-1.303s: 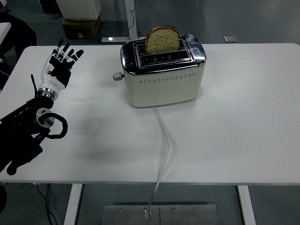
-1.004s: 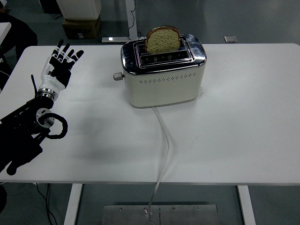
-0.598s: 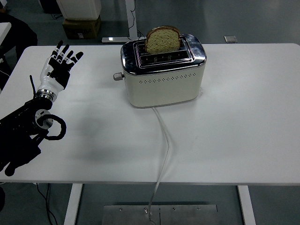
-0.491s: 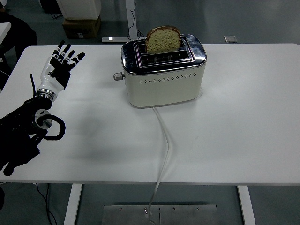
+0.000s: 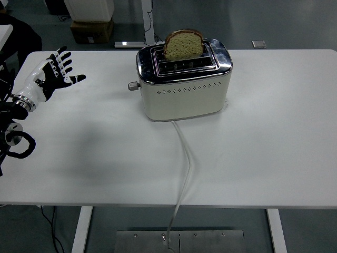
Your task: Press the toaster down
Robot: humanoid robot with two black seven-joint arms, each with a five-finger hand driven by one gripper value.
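Note:
A cream toaster [image 5: 184, 89] with a chrome top stands at the back middle of the white table [image 5: 263, 132]. A slice of bread [image 5: 182, 44] sticks up out of its rear slot. The lever knob [image 5: 132, 86] juts out of the toaster's left end, up near the top. My left hand [image 5: 51, 75] hovers over the table's far left, fingers spread and holding nothing, well to the left of the knob. The right arm is out of view.
A white power cord [image 5: 184, 163] runs from the toaster's front over the table's near edge. A cardboard box [image 5: 90, 30] sits on the floor behind the table, at the top left.
My left arm has pulled back toward the left edge, and the hand has turned so its fingers point more to the right. The toaster and bread have not moved.

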